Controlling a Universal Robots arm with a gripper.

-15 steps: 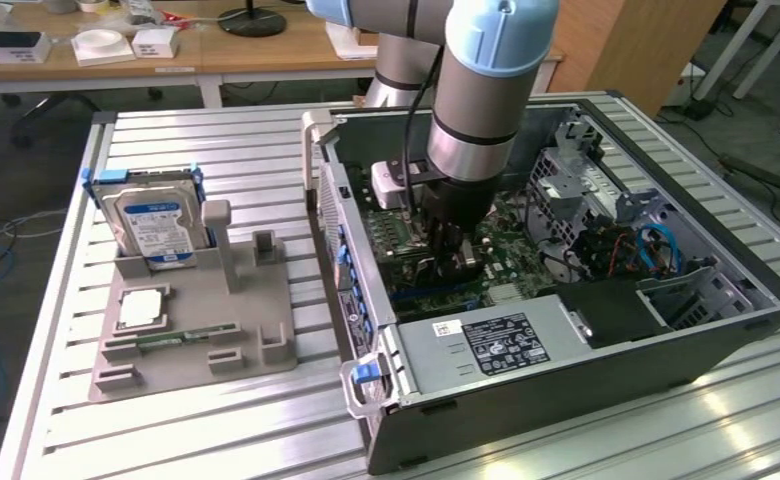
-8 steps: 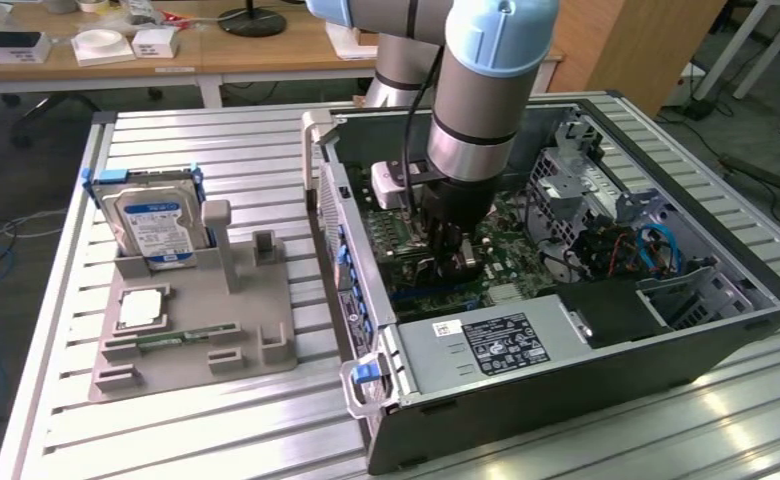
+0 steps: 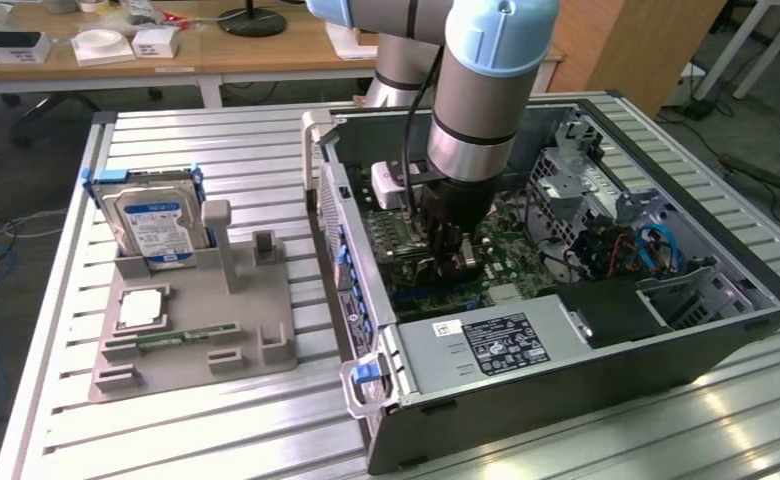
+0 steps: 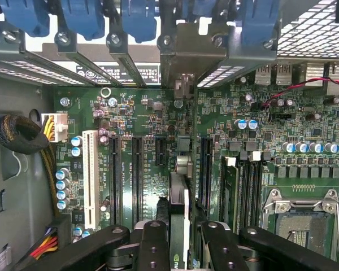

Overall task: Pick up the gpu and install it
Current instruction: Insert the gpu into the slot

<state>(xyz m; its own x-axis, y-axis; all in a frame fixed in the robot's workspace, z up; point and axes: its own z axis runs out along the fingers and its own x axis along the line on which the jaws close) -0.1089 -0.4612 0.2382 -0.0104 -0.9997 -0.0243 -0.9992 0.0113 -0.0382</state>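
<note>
Arm plunges vertically into the open case (image 3: 710, 330), pincer (image 4: 178, 240) clenched on the gpu (image 4: 179, 209), card edge-on over the motherboard (image 4: 135, 164) slots.

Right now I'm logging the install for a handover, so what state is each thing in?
Gripper: shut on the gpu, down inside the case.
Gpu: held edge-on over the motherboard slots; whether seated, cannot tell.
Computer case: side open.
Hard drive: upright in the grey holder.
CPU socket: empty.
</note>
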